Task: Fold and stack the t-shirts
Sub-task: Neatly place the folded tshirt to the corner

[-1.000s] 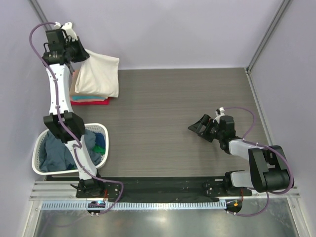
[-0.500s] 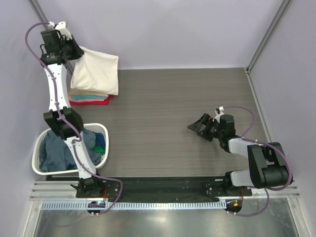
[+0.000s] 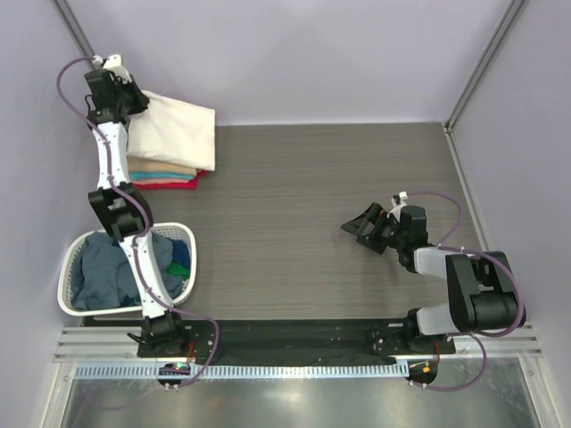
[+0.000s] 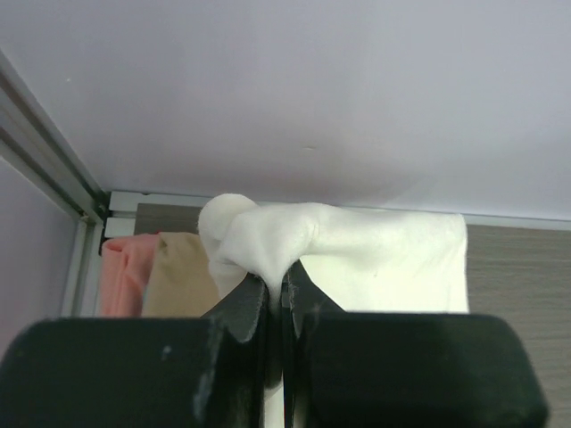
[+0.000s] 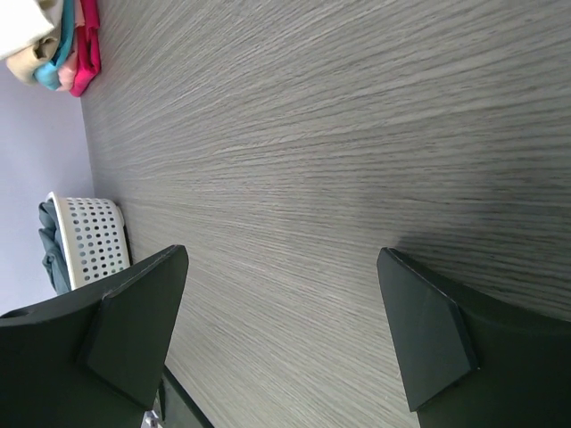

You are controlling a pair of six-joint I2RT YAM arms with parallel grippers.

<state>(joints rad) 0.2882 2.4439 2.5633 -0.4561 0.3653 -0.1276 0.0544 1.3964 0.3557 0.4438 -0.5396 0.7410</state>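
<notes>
A folded cream-white t-shirt (image 3: 178, 132) lies on top of a stack of folded tan, teal and red shirts (image 3: 165, 178) at the table's far left corner. My left gripper (image 3: 134, 96) is shut on a bunched corner of the cream-white shirt (image 4: 259, 236) at its far left edge; tan (image 4: 183, 281) and pink-red (image 4: 125, 272) layers show beside it. My right gripper (image 3: 361, 226) is open and empty, low over bare table (image 5: 357, 134) at the right. The stack shows far off in the right wrist view (image 5: 62, 45).
A white slatted laundry basket (image 3: 76, 252) holding dusty-blue, teal and green cloth (image 3: 107, 272) stands at the near left beside the left arm; it also shows in the right wrist view (image 5: 85, 236). Walls close the table at the back and sides.
My left gripper has lowered the cream-white shirt from hanging in the air onto the stack, and moved slightly back toward the corner. The right arm has barely moved.
</notes>
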